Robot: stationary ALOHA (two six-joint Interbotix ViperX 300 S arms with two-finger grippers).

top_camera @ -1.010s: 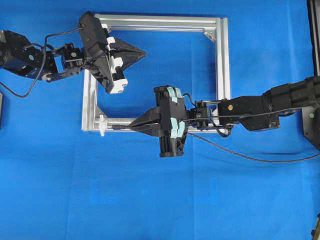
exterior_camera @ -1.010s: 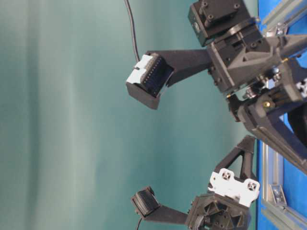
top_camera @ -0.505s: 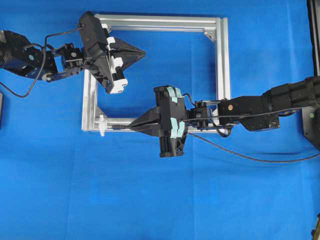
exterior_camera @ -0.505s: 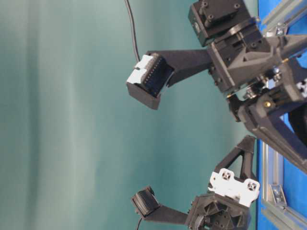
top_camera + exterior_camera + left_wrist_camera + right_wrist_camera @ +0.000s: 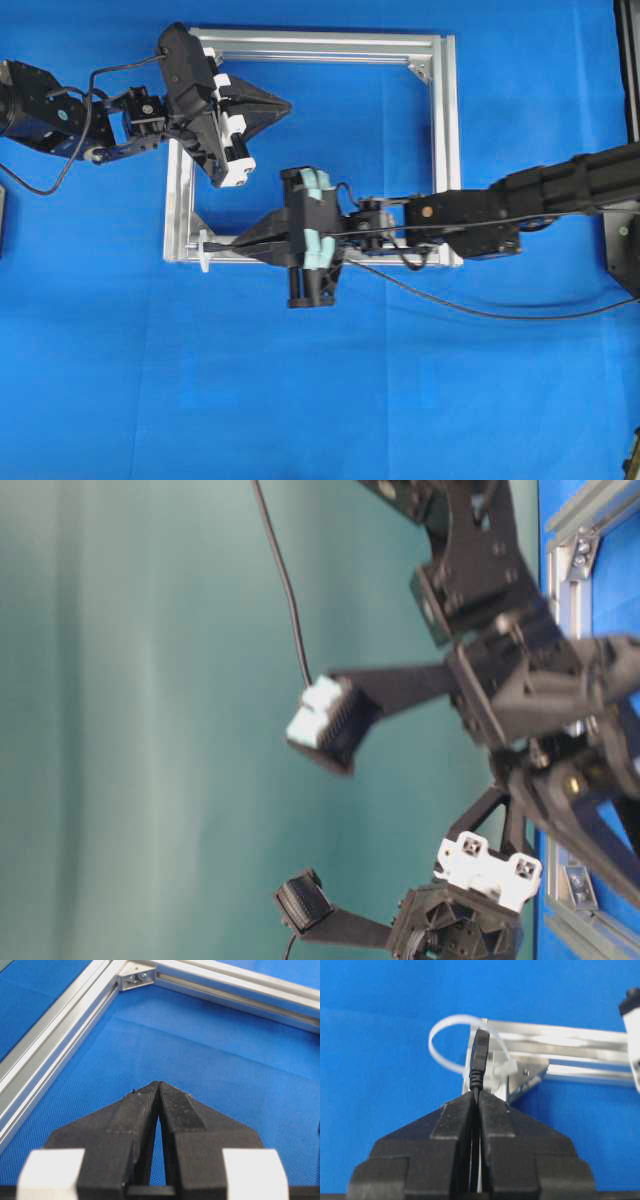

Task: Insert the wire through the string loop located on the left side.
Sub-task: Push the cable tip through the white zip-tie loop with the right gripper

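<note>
Wire [image 5: 479, 1057] sits pinched in my right gripper [image 5: 475, 1096], its plug poking out past the closed tips and now right at the white loop [image 5: 451, 1040], overlapping the ring's edge in the wrist view. Whether the tip is inside the ring I can't tell. A moment ago that gripper sat further right; it has slid left along the frame's [image 5: 445, 130] bottom rail to the lower-left corner, so I judge insertion is close. My left gripper [image 5: 158, 1087] stays shut on nothing above the frame's upper-left area. No readable writing anywhere.
</note>
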